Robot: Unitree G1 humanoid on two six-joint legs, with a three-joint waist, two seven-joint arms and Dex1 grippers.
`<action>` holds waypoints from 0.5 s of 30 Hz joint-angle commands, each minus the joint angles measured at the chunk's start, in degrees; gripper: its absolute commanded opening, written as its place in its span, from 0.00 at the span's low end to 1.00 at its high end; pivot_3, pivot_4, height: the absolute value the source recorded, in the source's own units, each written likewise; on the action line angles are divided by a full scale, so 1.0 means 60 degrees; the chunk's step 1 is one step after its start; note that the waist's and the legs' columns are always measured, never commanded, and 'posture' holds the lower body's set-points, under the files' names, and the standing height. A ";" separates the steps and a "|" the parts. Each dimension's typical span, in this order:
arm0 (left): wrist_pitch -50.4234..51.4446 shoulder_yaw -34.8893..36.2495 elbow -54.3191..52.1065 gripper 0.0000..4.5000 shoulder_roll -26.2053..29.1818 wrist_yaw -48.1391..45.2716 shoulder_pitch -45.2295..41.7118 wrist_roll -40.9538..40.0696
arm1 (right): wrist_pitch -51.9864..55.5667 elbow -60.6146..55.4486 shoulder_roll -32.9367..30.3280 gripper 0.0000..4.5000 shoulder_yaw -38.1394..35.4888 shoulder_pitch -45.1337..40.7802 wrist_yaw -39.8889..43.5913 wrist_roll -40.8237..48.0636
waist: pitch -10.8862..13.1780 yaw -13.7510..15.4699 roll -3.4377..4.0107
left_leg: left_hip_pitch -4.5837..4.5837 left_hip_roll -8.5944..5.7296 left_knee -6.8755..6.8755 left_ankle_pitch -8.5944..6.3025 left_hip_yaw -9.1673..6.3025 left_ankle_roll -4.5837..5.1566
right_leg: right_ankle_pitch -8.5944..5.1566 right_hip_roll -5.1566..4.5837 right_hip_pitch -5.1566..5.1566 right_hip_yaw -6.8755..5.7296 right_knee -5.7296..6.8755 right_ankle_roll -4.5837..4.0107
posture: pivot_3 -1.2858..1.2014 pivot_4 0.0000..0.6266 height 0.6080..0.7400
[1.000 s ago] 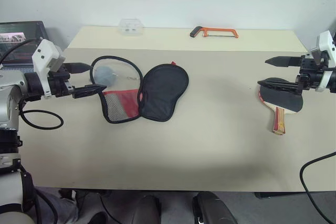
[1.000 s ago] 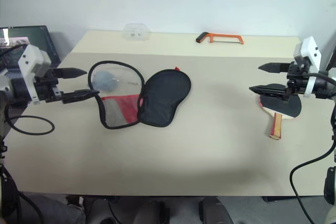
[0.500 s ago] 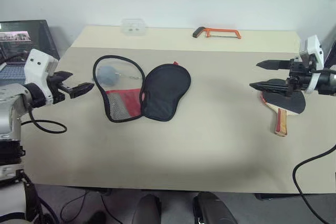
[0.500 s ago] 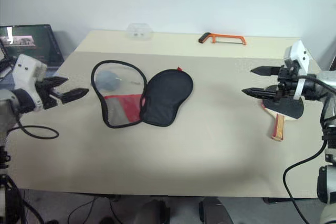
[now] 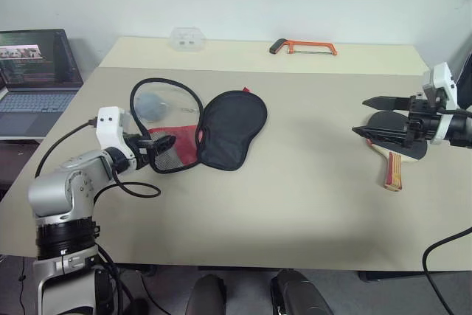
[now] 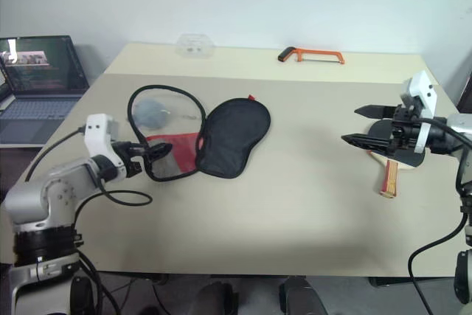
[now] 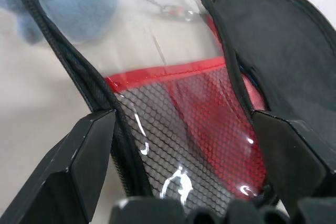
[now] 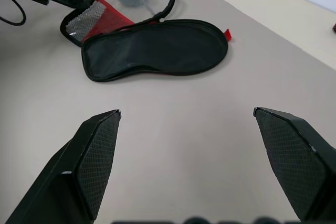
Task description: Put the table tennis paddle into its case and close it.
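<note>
Left gripper (image 5: 161,145) wide open astride open case (image 5: 198,129) mesh end, empty; right gripper (image 5: 366,115) open, empty, above paddle (image 5: 396,147)

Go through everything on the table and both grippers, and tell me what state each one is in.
Dark grey and red zip case: unzipped, lying spread open.
Black-rubber table tennis paddle: outside the case, flat on the table.
Left gripper: open, at the case's mesh pocket.
Right gripper: open, above the paddle.
Laptop: open, screen lit.

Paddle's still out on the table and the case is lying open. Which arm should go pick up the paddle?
Right. Its gripper hangs with jaws open just above the table tennis paddle, while the left gripper, also open, is across the table at the case.
</note>
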 commanded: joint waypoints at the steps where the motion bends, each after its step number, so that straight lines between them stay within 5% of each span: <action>1: -0.0041 0.0249 -0.0494 1.00 0.0078 0.0054 0.0161 -0.0207 | 0.0071 -0.0354 -0.0233 0.99 -0.0337 0.0071 -0.0047 0.0211 | 0.0000 0.0000 0.0000 | 0.0000 0.0000 0.0000 0.0000 -0.0003 0.0000 | 0.0000 0.0000 0.0001 0.0000 -0.0001 0.0000 | 0.52 0.24 1.00; 9: 0.0296 0.1962 -0.0684 1.00 0.0574 -0.0076 0.0315 -0.1358 | 0.0113 -0.0481 -0.0446 0.99 -0.0512 0.0378 -0.0119 0.0287 | 0.0000 -0.0005 -0.0001 | -0.0005 0.0000 -0.0004 0.0000 -0.0011 0.0000 | 0.0000 0.0000 0.0001 -0.0003 -0.0008 0.0000 | 0.52 0.24 1.00; 15: 0.0113 0.1267 -0.0224 1.00 0.0257 0.0548 0.0227 -0.0922 | 0.0130 -0.0497 -0.0423 0.99 -0.0485 0.0373 -0.0168 0.0253 | -0.0001 0.0001 -0.0001 | 0.0003 -0.0008 -0.0002 0.0000 -0.0031 0.0000 | -0.0001 -0.0006 0.0029 -0.0015 -0.0024 0.0001 | 0.52 0.24 1.00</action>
